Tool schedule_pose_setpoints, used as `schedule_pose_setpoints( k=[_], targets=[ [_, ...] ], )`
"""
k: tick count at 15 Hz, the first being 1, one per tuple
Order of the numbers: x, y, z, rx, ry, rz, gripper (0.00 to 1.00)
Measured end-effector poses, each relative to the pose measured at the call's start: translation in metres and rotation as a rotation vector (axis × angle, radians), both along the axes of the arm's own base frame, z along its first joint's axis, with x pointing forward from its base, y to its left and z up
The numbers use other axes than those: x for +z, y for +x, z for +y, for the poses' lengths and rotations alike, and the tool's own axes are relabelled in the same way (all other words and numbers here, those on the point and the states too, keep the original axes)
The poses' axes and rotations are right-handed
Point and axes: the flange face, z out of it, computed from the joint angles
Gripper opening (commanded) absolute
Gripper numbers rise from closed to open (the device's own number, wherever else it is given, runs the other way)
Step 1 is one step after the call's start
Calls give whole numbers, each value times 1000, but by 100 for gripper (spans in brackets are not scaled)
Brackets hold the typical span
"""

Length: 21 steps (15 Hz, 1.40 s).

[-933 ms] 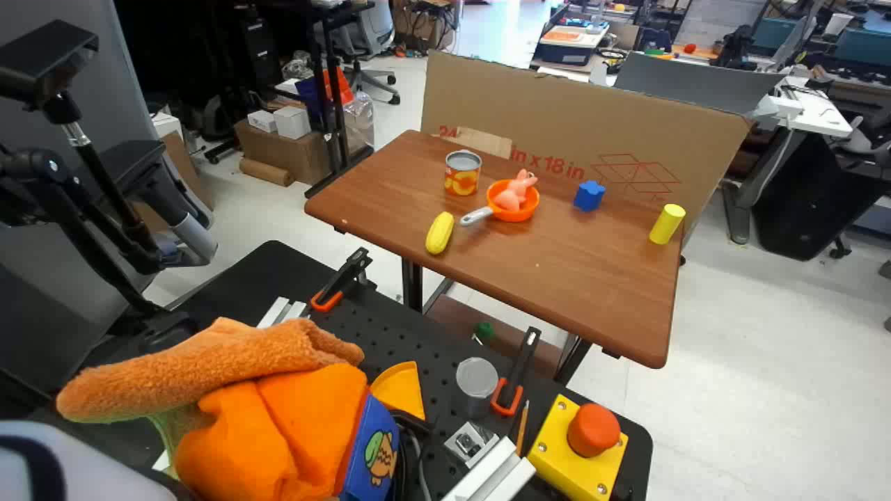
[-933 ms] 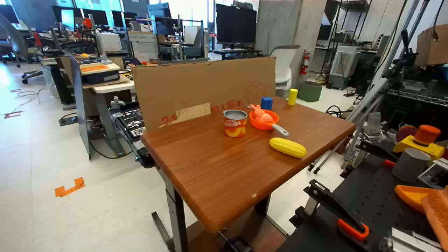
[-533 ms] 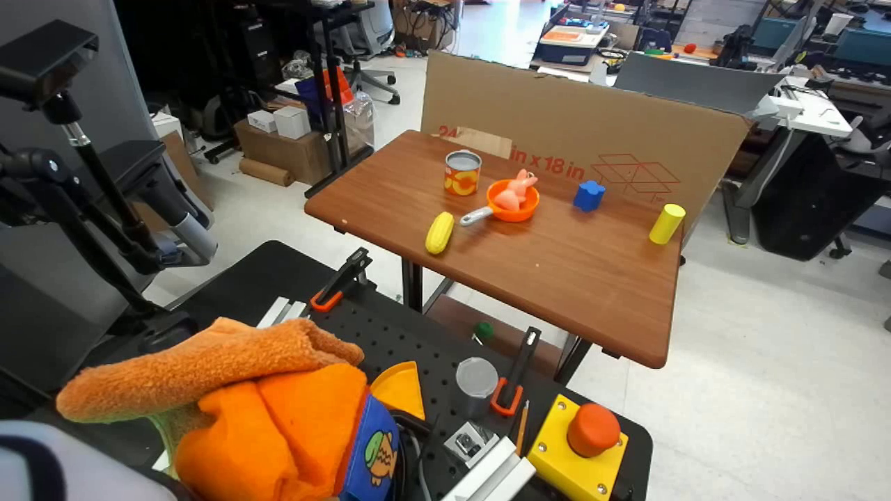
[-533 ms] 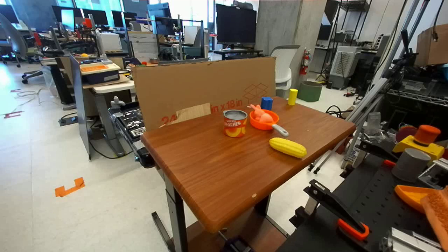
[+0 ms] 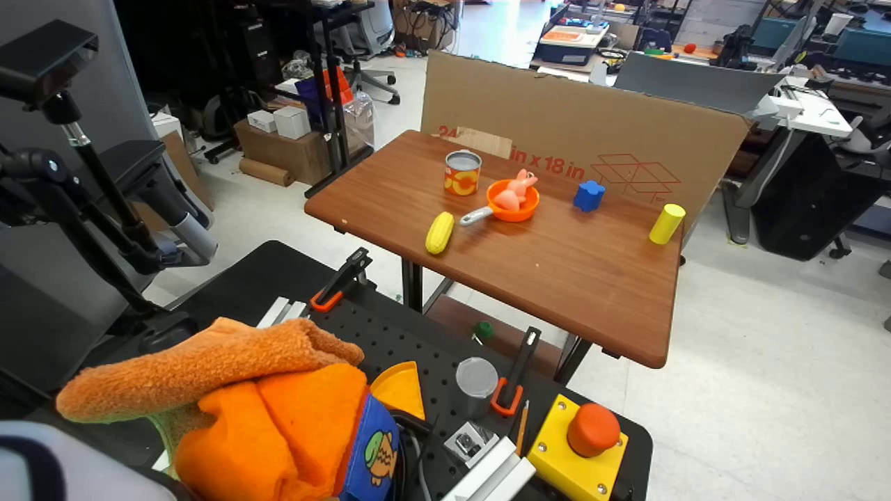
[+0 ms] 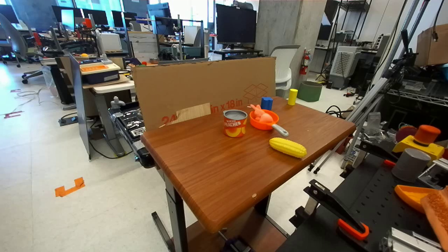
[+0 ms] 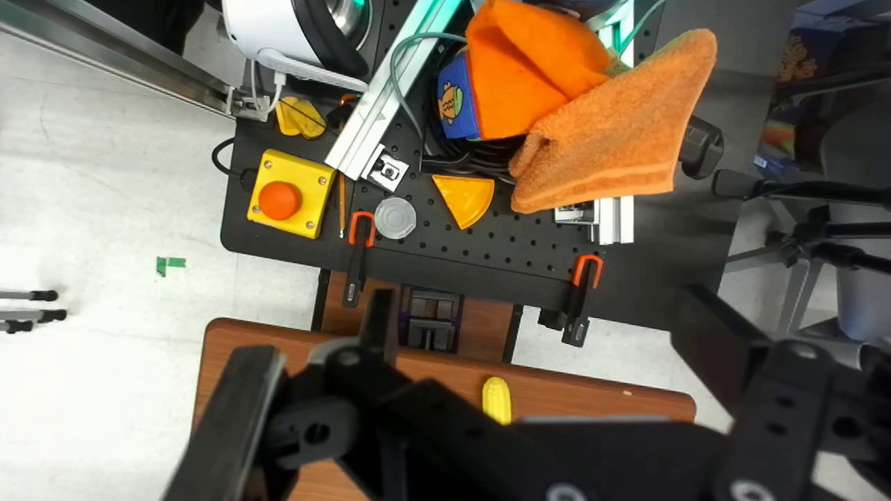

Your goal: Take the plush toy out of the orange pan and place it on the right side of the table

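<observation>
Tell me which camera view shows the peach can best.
An exterior view shows the peach can best: it looks larger there and PEACHES is readable on it. An exterior view where the peach can looks smaller shows it whole too, but with no readable lettering. The wrist view does not show it.

Yellow corn (image 6: 288,147) lies near an upright peach can (image 6: 235,124).

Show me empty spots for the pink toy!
Bare table: between corn, yellow cylinder and the edge facing the bench; also from peach can to the end farthest from the cylinder. Crowded: around the orange pan, near can and corn.
</observation>
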Motion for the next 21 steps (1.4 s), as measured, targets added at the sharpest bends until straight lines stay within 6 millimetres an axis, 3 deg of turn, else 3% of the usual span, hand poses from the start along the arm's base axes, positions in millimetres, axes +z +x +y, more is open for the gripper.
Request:
schedule_pose_setpoints(
  k=[2, 5, 16, 21],
  targets=[
    [-4, 5, 0, -13, -4, -6, 100],
    [-20, 30, -1, -16, -13, -42, 100],
    [-123, 175, 1, 102, -32, -246, 100],
    [-169, 227, -6, 130, 60, -283, 100]
  ],
)
